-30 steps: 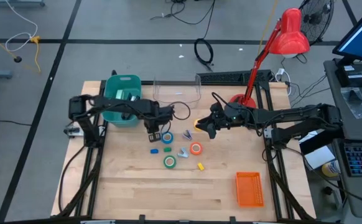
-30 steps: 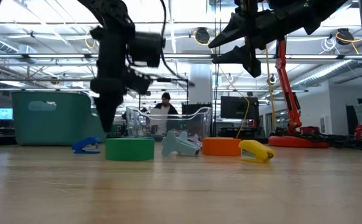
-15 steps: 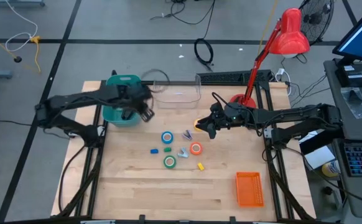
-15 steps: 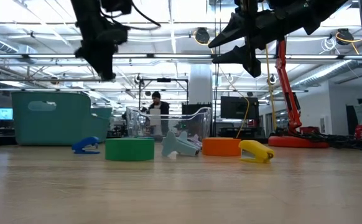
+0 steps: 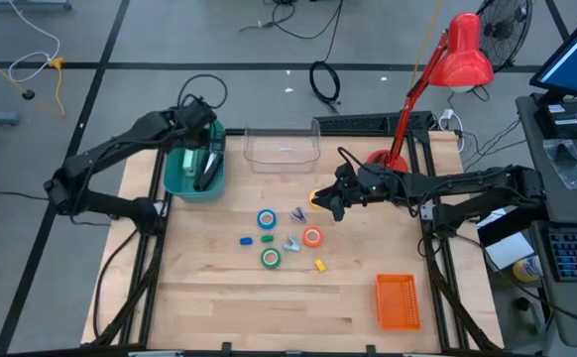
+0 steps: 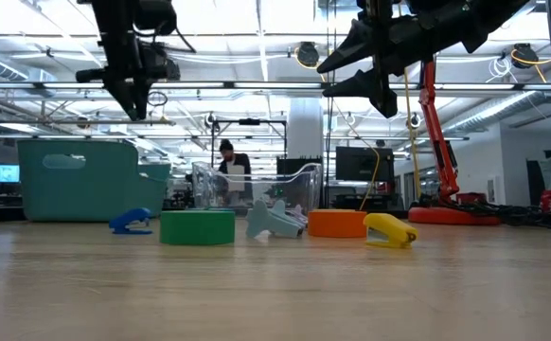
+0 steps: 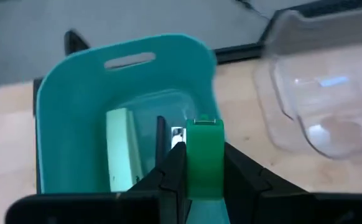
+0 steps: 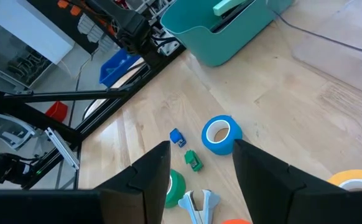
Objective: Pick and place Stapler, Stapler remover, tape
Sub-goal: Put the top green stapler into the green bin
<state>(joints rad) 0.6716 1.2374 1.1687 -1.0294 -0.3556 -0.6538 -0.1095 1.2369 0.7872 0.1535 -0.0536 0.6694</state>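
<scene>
While the left gripper (image 7: 204,177), clamping a green stapler (image 7: 204,158), hangs over the teal bin (image 5: 175,184) upper left, an off-centre release could clip its rim; right gripper (image 5: 326,205) waits empty, half-open.

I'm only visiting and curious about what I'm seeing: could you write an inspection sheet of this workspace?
Surface: pale wooden table, small items gathered mid-table.
Job's things: blue tape roll, green tape roll and orange tape roll lie flat; green stapler is held over the teal plastic bin.
Clutter: clear plastic tub; orange mesh basket.
Grippers: left gripper shut on the stapler; right gripper open, empty, above the table.
Cables: black coiled cable on the floor.
Surroundings: red desk lamp; a person far behind.
</scene>
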